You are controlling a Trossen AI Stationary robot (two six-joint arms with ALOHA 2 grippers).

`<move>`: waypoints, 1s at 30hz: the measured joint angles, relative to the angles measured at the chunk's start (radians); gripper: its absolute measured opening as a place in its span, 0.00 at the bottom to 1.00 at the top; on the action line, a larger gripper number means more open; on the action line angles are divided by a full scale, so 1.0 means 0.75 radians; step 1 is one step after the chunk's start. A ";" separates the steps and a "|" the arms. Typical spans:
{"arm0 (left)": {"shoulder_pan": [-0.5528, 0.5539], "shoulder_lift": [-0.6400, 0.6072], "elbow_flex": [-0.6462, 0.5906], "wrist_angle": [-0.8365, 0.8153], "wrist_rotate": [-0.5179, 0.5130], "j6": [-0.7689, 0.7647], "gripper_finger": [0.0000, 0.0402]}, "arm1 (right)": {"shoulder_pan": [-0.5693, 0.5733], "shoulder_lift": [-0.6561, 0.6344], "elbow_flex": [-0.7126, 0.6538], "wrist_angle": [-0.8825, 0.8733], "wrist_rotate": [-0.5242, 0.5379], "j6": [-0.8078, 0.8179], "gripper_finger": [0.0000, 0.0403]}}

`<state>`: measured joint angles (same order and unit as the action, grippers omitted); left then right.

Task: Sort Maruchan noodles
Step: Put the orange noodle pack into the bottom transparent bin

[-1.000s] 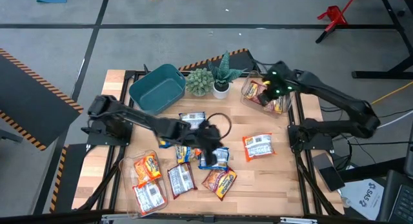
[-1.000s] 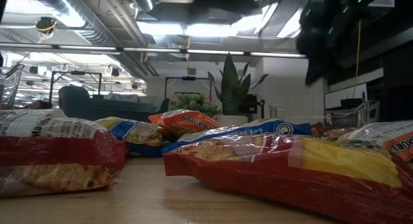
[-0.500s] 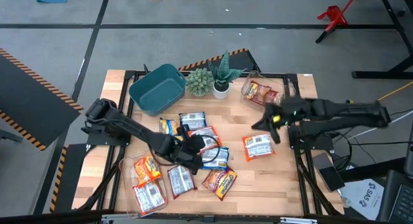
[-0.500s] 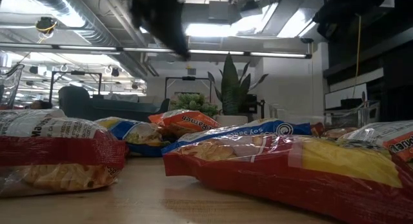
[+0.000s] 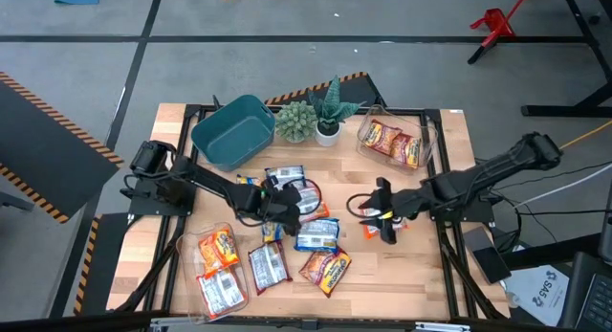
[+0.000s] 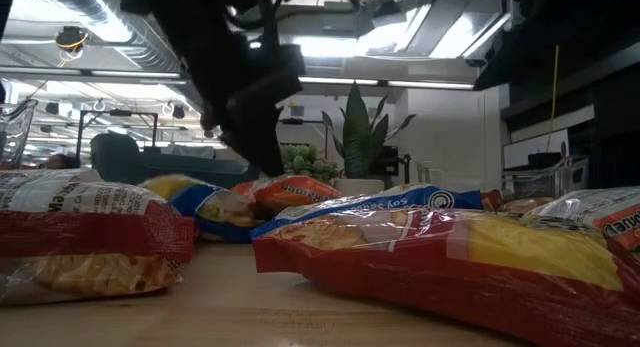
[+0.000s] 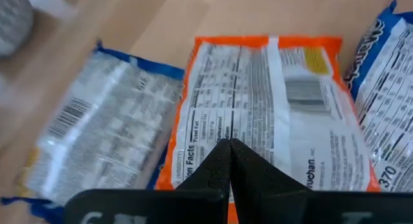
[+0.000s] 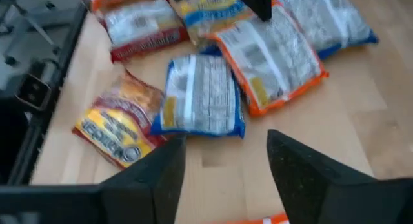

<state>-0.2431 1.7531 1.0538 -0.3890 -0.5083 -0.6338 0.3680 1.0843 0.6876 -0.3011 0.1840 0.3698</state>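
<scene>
Several Maruchan noodle packets lie flat on the wooden table (image 5: 430,265). My left gripper (image 5: 282,206) is shut, its tips (image 7: 229,150) over the printed back of an orange-edged packet (image 7: 271,108). A blue-edged packet (image 7: 110,133) lies beside that one. In the low view my left gripper (image 6: 262,157) hangs just over the packets. My right gripper (image 5: 381,214) is open over an orange packet (image 5: 394,220) right of the middle. Bare wood shows between its fingers (image 8: 226,179), and the packet's orange edge (image 8: 271,219) lies just below them. My left gripper points down with its shut tips on or just above the orange-edged packet's printed back (image 7: 222,130), near one short end. I cannot tell whether they touch it. The packet lies flat on the table.
A teal bin (image 5: 232,131) and two potted plants (image 5: 311,120) stand at the far edge. A clear tub (image 5: 392,141) with packets is at the far right. More packets (image 5: 220,270) lie at the near left. Blue (image 5: 317,236) and red-yellow (image 5: 325,268) packets lie in the middle.
My right gripper has left the clear tub at the far right and swung toward the near edge and the middle, coming over the orange packet. My left gripper has gone a little toward the table's left and come down over the packets in the middle.
</scene>
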 joint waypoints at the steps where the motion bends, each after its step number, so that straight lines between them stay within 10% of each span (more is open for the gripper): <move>1: 0.002 0.000 -0.020 0.022 0.016 -0.017 0.00 | 0.000 0.024 0.000 0.018 0.000 0.000 0.53; 30: 0.022 0.002 -0.139 0.125 0.098 -0.158 0.00 | -0.091 0.705 0.002 0.623 0.358 -1.353 0.67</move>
<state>-0.2264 1.7547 0.9499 -0.2955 -0.4347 -0.7521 0.2998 1.6132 0.6888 0.1665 0.4522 -0.6451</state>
